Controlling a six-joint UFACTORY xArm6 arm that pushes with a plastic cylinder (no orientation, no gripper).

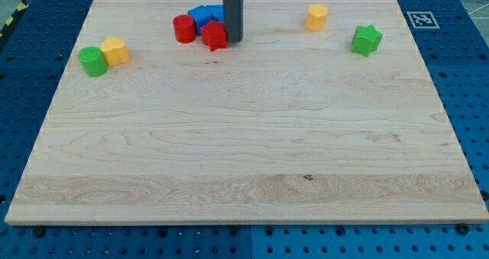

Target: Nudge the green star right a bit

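The green star [367,40] lies near the view's top right on the wooden board [244,137]. My tip [234,40] stands at the view's top centre, touching the right side of a red star-shaped block [214,36], far to the left of the green star. A yellow block [317,17] lies between my tip and the green star, a little higher in the view.
A red cylinder [183,29] and a blue block [205,16] crowd just left of my tip. A green cylinder [92,61] and a yellow block [115,51] sit together at the view's left. A marker tag [421,19] lies off the board's top right corner.
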